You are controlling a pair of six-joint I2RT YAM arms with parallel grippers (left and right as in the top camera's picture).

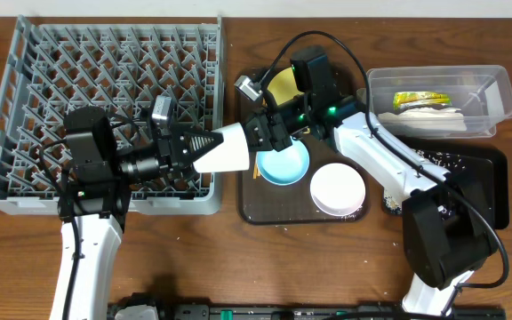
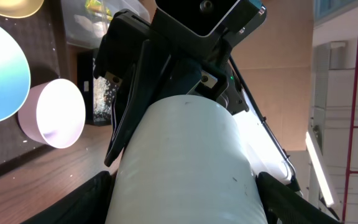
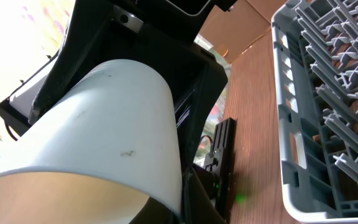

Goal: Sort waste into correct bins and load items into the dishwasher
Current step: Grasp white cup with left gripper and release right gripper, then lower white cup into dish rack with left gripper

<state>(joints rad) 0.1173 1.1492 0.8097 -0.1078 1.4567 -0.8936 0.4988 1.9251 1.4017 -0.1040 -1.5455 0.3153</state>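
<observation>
Pale cup on its side above the desk, just off the right wall of the grey dish rack. Clamped at its left end by the left end effector, and gripped at the rim by the right end effector. Just beside, on the brown tray: light blue bowl, white bowl and yellow plate.

Mostly hidden: round yellow plate, back of the dark brown serving tray, under the right arm. On that tray, light blue bowl loses its back rim to the right gripper. At its left edge, small pale tapered cup: narrow end buried in left gripper, right fingertips hidden, grip unreadable. Right of it, whitish specks on shallow black tray: too small to identify. Both wrist views crop the cup.
</observation>
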